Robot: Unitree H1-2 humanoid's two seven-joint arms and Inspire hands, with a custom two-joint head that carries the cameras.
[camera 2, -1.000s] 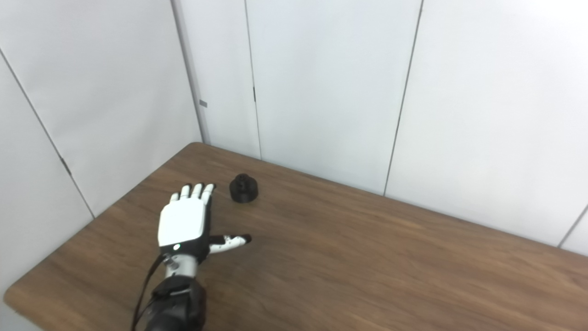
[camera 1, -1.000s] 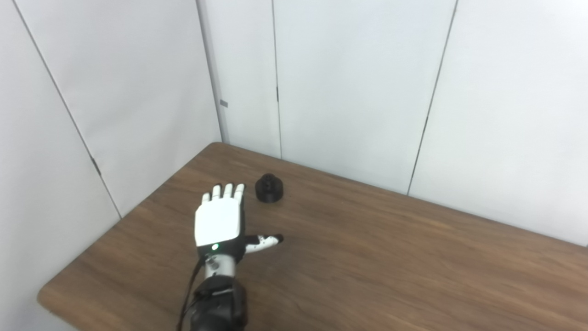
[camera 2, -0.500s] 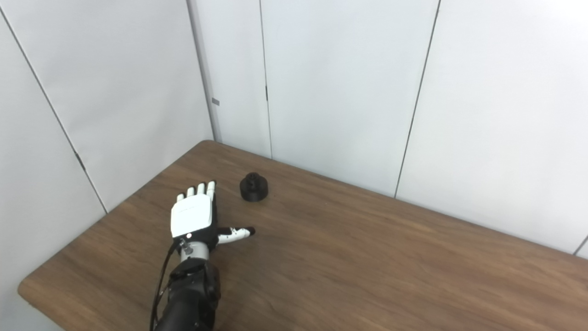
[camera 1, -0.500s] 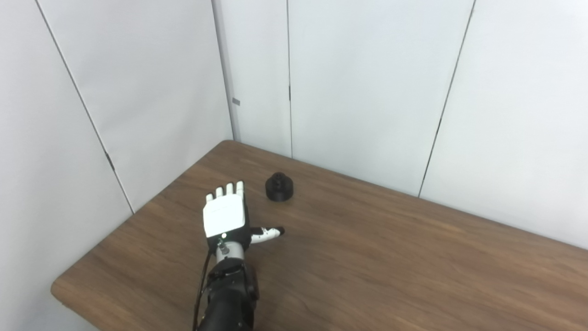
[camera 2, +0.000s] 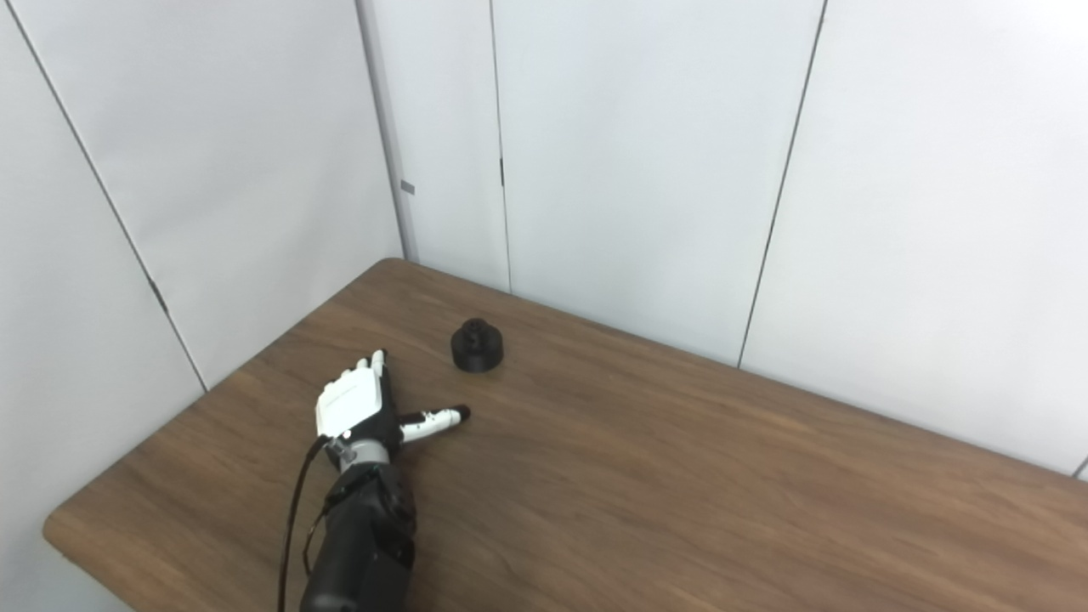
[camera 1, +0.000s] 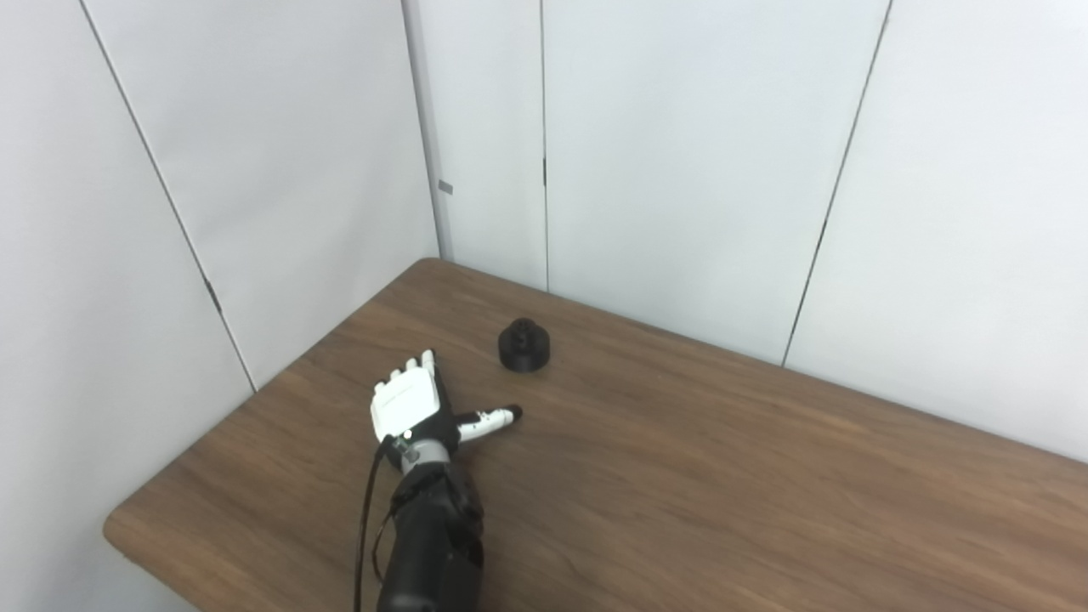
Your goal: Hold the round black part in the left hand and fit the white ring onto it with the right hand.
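The left hand point(camera 2: 355, 408) sits at the lower left of the frame above the brown table point(camera 2: 680, 476), fingers spread, thumb extended rightward, holding nothing. The round black part point(camera 2: 477, 345) stands upper right of the hand, apart from it.

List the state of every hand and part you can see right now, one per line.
left hand: open, holding nothing, thumb spread toward the right, short of the part.
round black part: upright on the table, untouched.
right hand: not in view.
white ring: not in view.
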